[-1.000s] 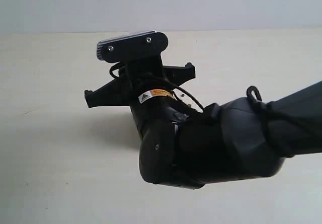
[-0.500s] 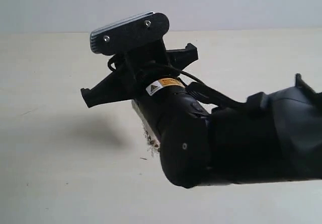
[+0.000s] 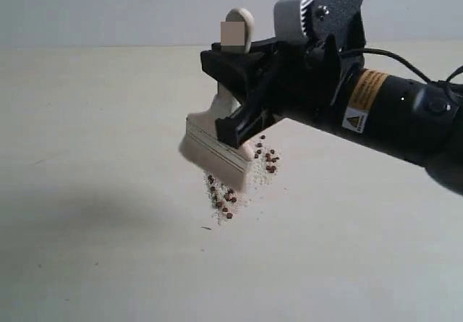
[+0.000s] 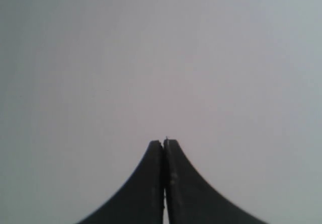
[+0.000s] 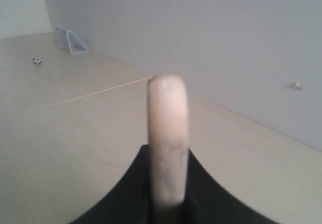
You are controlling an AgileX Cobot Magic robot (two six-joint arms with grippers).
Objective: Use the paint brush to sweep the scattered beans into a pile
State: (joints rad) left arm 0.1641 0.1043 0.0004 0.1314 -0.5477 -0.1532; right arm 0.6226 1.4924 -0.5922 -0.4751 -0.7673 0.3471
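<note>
While the right gripper (image 3: 230, 96) reaches in from the right side of the scene, its black jaws are clamped on the light wooden handle of the paint brush (image 3: 214, 152). The grip sits just above the point where the handle widens toward the metal band. The brush is tilted: its rounded handle end points up and toward the far wall, and its pale bristles (image 3: 206, 157) point down toward the table (image 3: 87, 192). One corner of the bristles comes down at the edge of the beans (image 3: 228, 196), but it is not clear whether the bristles actually press on the table.

The beans lie near the middle of the table, just under and to the right of the brush. They are small, dark reddish-brown and loosely grouped, and they are mixed with fine whitish crumbs (image 3: 259, 177). One part of the group lies on the near side of the bristles, and a smaller cluster lies slightly farther away and to the right.

In the right wrist view the handle (image 5: 167, 133) stands upright between the two dark fingers of the right gripper (image 5: 168, 153). Pale table and a grey wall are behind it.

In the left wrist view the left gripper (image 4: 164, 143) has its jaws pressed together with nothing between them, and only a plain grey surface is visible beyond them.
</note>
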